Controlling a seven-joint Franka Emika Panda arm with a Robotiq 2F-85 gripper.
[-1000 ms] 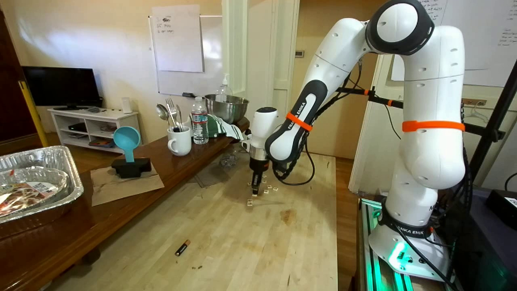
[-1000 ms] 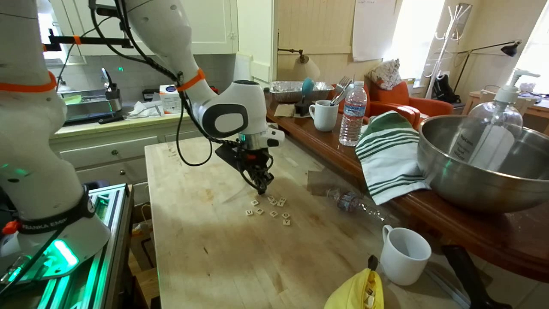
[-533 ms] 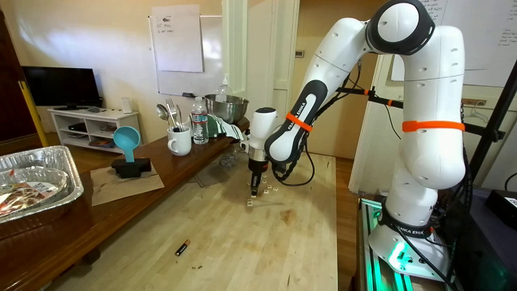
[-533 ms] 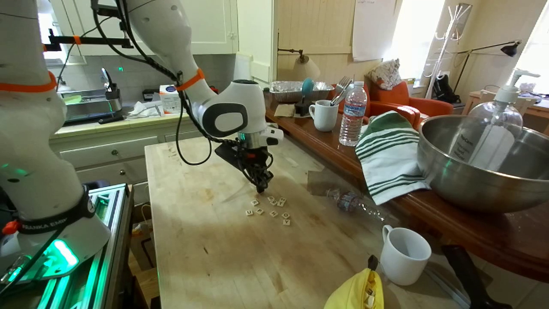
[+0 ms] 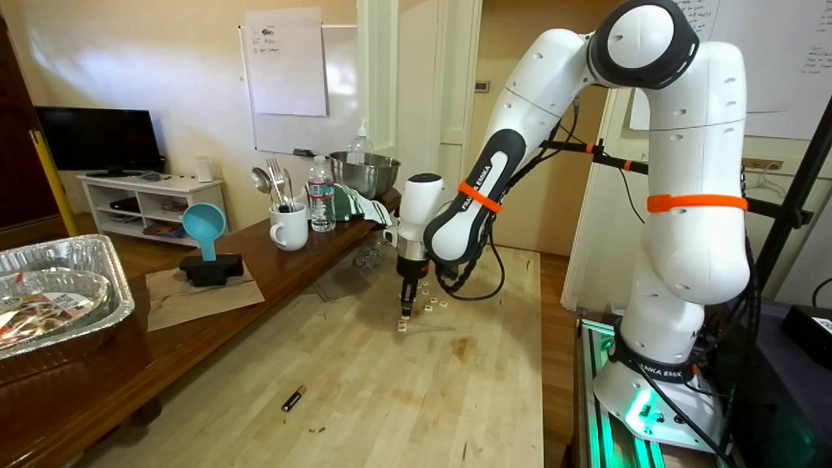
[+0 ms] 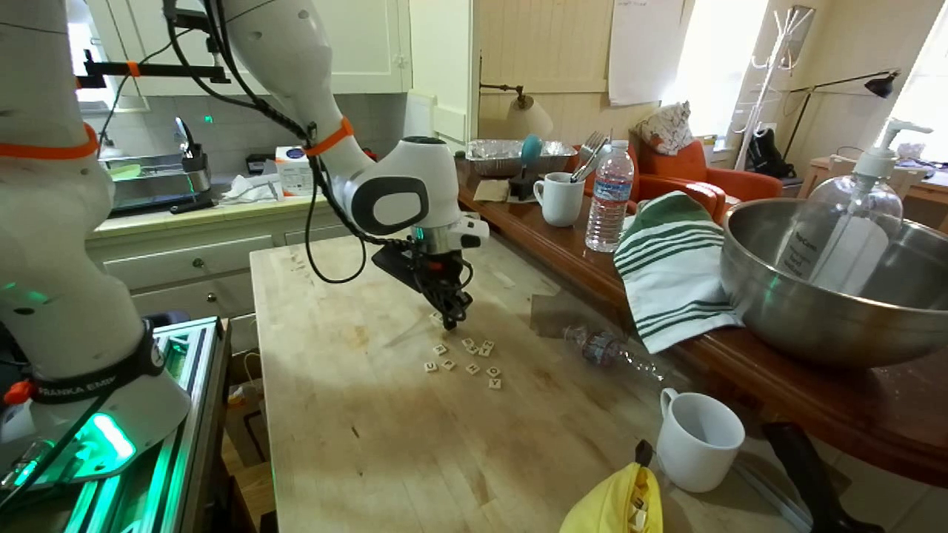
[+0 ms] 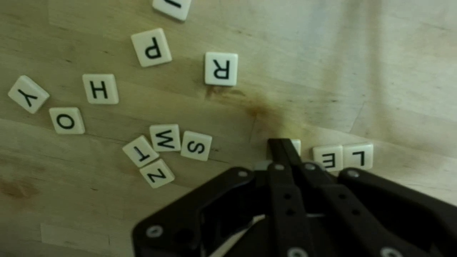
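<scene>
My gripper (image 7: 280, 140) points down at the tabletop with its black fingers pressed together, nothing visible between them. Just past the fingertips a pale tile (image 7: 296, 145) is mostly hidden, its letter covered; whether they touch it I cannot tell. To its right in the wrist view lie an E tile (image 7: 328, 156) and an L tile (image 7: 358, 155), side by side. An S tile (image 7: 196, 145) and an R tile (image 7: 221, 69) lie left of and above the fingertips, with several more letter tiles scattered further left. Both exterior views show the gripper (image 5: 405, 314) low over these tiles.
A battery (image 5: 294, 398) lies on the wooden table. A clear plastic bottle (image 6: 603, 348), a white mug (image 6: 692, 459), a yellow pouch (image 6: 611, 500) and a black handle (image 6: 811, 474) are along one side. A raised brown counter (image 5: 260, 247) runs beside the table, bearing a steel bowl (image 6: 800, 318).
The gripper has shifted slightly, leftward in an exterior view, staying low and shut. A tile behind it has come into sight. The tiles themselves show no clear movement.
</scene>
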